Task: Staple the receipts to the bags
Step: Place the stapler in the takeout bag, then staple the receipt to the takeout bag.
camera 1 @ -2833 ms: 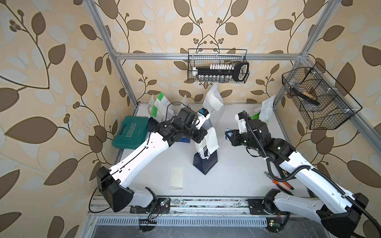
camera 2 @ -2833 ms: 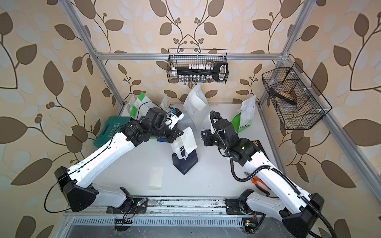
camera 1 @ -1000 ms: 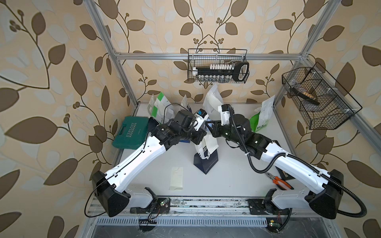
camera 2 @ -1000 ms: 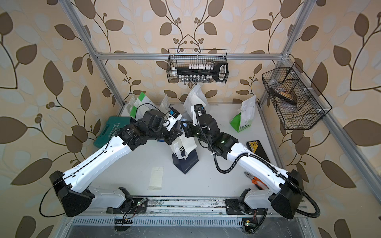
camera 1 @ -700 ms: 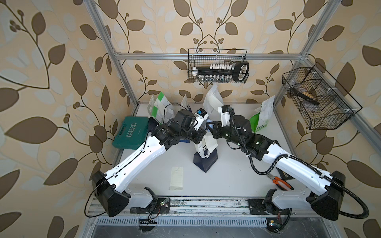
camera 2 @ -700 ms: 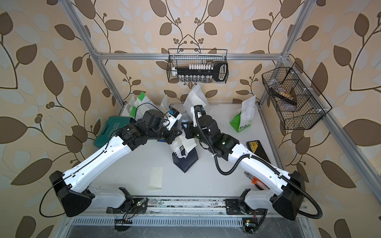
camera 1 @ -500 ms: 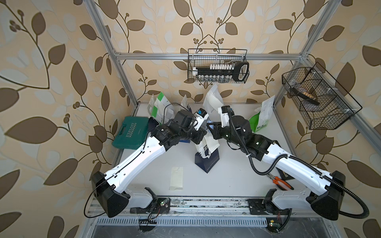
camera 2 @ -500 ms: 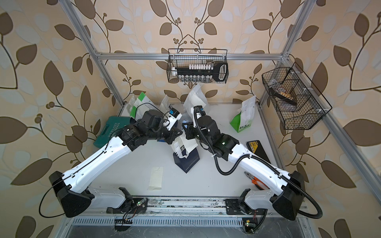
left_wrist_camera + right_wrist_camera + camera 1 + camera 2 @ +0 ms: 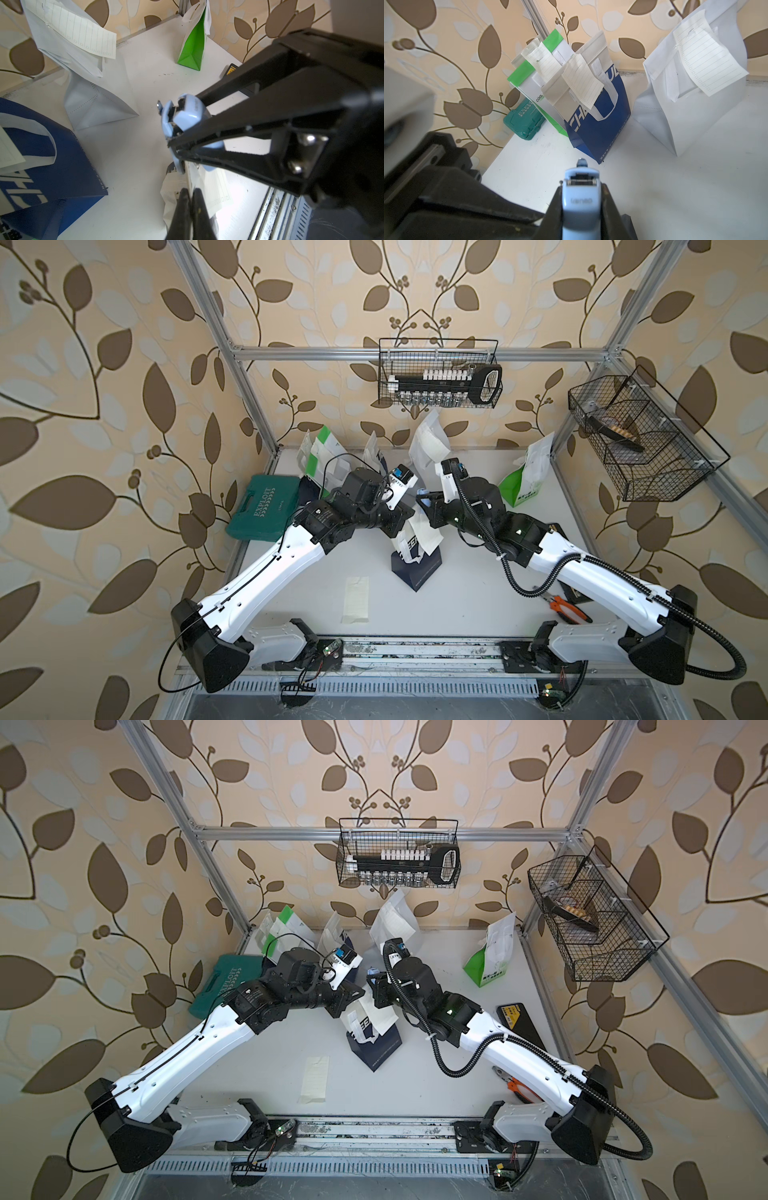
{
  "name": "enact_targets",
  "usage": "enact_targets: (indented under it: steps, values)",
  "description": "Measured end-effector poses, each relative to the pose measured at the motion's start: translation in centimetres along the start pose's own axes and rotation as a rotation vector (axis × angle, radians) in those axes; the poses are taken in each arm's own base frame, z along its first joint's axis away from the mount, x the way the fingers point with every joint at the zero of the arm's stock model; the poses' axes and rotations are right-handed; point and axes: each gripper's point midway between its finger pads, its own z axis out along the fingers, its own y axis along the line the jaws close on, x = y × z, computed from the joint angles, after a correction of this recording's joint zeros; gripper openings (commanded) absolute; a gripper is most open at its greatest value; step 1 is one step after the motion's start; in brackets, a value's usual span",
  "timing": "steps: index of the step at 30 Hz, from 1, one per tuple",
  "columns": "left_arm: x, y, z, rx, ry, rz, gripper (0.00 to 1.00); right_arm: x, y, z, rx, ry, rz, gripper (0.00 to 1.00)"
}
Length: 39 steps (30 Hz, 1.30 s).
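My left gripper (image 9: 191,192) is pinched flat shut on the top of the navy bag (image 9: 417,568), with a receipt (image 9: 428,533) lying against that same top edge. My right gripper (image 9: 581,192) holds the stapler (image 9: 182,116) between its fingers, nose pointing ahead, just beside the left gripper.

Nearly three seconds ago my right arm was drawn back on its own side, with the stapler well apart from the bag. A second ago it had already swung in, and little has changed since: the bag is tilted and its foot is on the tabletop (image 9: 457,601) in about the same spot.

Both arms reach out from the near rail with elbows outward, and the wrists meet over the middle of the tabletop.

The held bag shows white letters "EE". A word is embossed on the stapler, but I cannot read it surely.

Against the back wall stand three bags, each with a lined receipt at its top:
- a blue bag (image 9: 600,133) lettered "CHA…"
- a green-and-white bag (image 9: 529,83) marked "COOL"
- a white bag (image 9: 685,116)

Another green bag (image 9: 521,485) stands far right. A loose receipt (image 9: 356,599) lies flat near the rail. The teal case (image 9: 264,508) at the left reads "EXPLOIT".
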Motion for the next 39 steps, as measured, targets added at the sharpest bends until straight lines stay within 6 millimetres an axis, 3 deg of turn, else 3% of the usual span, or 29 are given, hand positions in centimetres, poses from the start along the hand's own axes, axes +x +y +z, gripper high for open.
enact_targets:
  steps: [6,13,17,21,30,39]
  values:
    - [-0.4,-1.1,-0.4,0.058,-0.037,0.045,0.0,-0.3,1.0,-2.3,-0.063,0.009,-0.032,0.54]
    - [-0.5,-2.3,-0.7,0.136,-0.073,0.084,0.0,-1.2,2.0,-6.6,-0.149,-0.009,-0.057,0.7]
    - [-0.5,-3.8,-2.2,0.207,-0.108,0.123,0.0,-2.4,1.7,-9.8,-0.213,-0.037,-0.071,0.85]
    - [-0.9,-5.8,-4.0,0.308,-0.147,0.177,0.0,-2.6,2.7,-11.9,-0.33,-0.034,-0.106,0.91]
    - [-0.1,-8.6,-5.5,0.478,-0.124,0.212,0.0,-0.4,6.0,-13.5,-0.579,0.049,-0.219,0.97]
    - [-0.1,-9.7,-6.3,0.54,-0.128,0.219,0.0,1.5,6.4,-12.9,-0.641,0.114,-0.28,0.97]
